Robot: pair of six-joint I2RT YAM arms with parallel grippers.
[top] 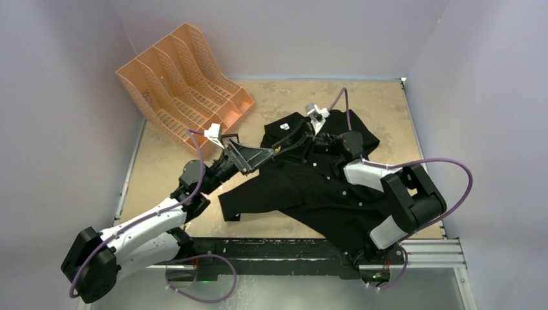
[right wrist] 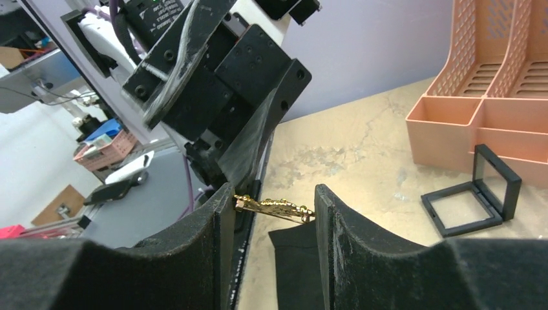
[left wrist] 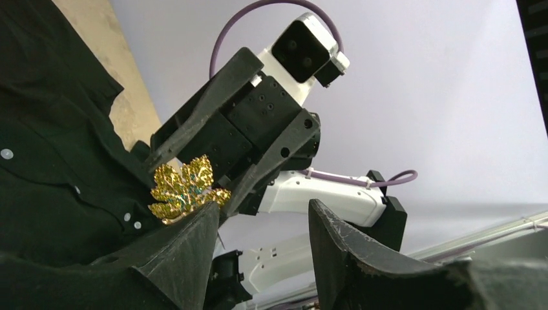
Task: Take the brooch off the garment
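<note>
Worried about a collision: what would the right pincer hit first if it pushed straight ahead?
The brooch, seemingly clamped across its fingertips; right behind it, likely the left pincer, depth unclear.

Gold leaf-shaped brooch (left wrist: 183, 192) is held above the rumpled black garment (top: 310, 187).

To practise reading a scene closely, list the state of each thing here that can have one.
Tiny gold leaf-shaped metal brooch: gripped; whether it is unpinned cannot be told.
Right claw: shut on the brooch.
Left claw: open, holding nothing.
Black collared button-up shirt: rumpled, lying on the table.
Black square frame case: open.
</note>
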